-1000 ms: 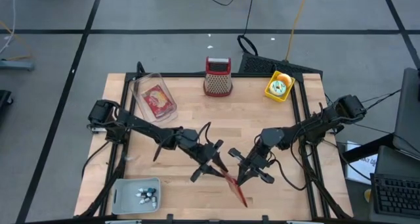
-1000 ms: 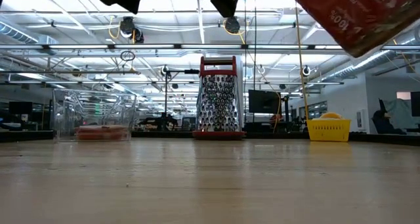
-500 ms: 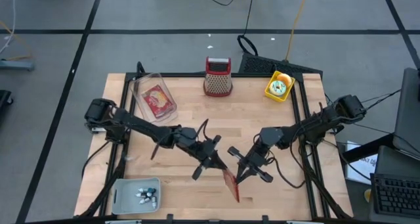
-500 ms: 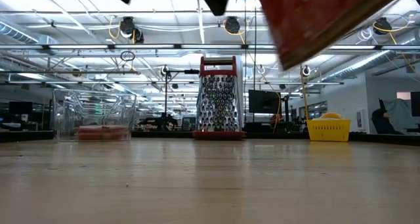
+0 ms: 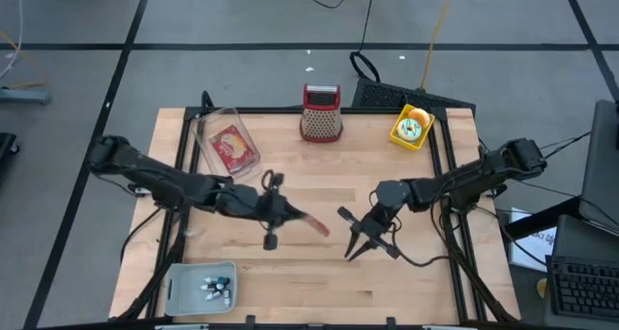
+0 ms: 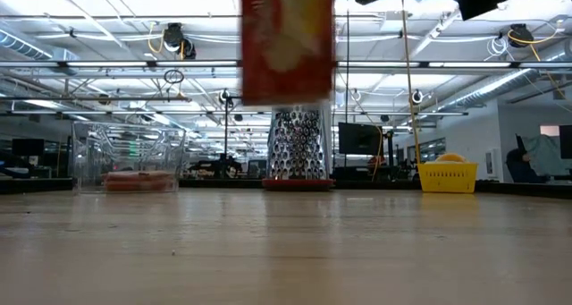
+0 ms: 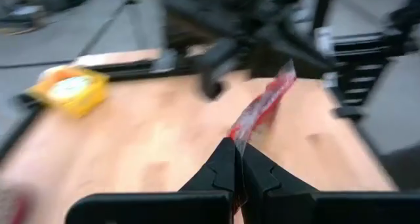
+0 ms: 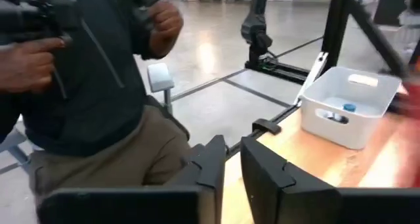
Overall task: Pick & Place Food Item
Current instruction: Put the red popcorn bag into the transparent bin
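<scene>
Our left end effector (image 5: pixel 280 214) is clamped on the red food packet (image 5: pixel 311 223), held above the middle of the counter (image 5: pixel 387 291). Our right end effector (image 5: pixel 360 235), fingers slightly apart, hangs nearby. Pinched by one thin edge, the packet may slip or swing loose.

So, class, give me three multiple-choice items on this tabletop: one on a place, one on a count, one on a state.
1. Where is the yellow plastic basket?
A. far right corner
B. near left corner
C. table centre

2. How many red-topped metal box graters are there?
A. three
B. one
C. none

3. The red foil food packet is:
A. flat on the wood
B. inside the white bin
C. pinched by the left gripper

Answers: 1 A, the high view shows it there. 2 B, only one stands. 3 C, the left wrist view shows the fingers shut on it.
</scene>
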Robot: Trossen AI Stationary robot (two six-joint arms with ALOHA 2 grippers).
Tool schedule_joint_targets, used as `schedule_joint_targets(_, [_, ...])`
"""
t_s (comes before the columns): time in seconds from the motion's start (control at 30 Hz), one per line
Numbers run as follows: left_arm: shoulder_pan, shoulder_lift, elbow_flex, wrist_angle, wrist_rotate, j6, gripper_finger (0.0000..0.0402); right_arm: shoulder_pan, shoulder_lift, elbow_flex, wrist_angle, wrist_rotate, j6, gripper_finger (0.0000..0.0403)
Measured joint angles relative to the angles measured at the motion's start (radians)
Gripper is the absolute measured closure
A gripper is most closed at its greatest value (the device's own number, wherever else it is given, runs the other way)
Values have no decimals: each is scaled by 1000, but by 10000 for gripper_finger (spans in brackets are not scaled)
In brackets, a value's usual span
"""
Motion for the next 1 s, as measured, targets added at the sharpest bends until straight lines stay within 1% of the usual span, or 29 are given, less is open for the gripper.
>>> schedule_joint_targets(0.07, [-7, -44, 0, -71, -86, -24, 401, -6, -1, 1, -40, 7, -2, 339])
schedule_joint_targets(0.17, [-6, -117, 0, -187, -183, -67, 401, -10, 0, 0, -115, 92, -12, 300])
schedule_joint_targets(0.23, [-3, -161, 0, -246, -245, -84, 401, -10, 0, 0, -176, 181, -25, 275])
schedule_joint_targets(0.37, [12, -252, 0, -341, -349, -108, 401, -11, 0, 0, -296, 408, -25, 239])
schedule_joint_targets(0.43, [21, -302, 0, -392, -412, -121, 401, -12, 0, 0, -356, 523, -19, 231])
schedule_joint_targets(0.53, [40, -375, 0, -492, -489, -172, 401, -10, 0, -12, -421, 649, 33, 228])
schedule_joint_targets(0.67, [69, -470, -48, -572, -560, -249, 401, -11, -10, -89, -391, 756, 66, 233])
schedule_joint_targets(0.87, [158, -639, -169, -601, -598, -325, 401, -11, -67, -241, -234, 889, 82, 245])
schedule_joint_targets(1.0, [233, -740, -225, -596, -634, -342, 401, -11, -121, -335, -102, 944, 81, 248])
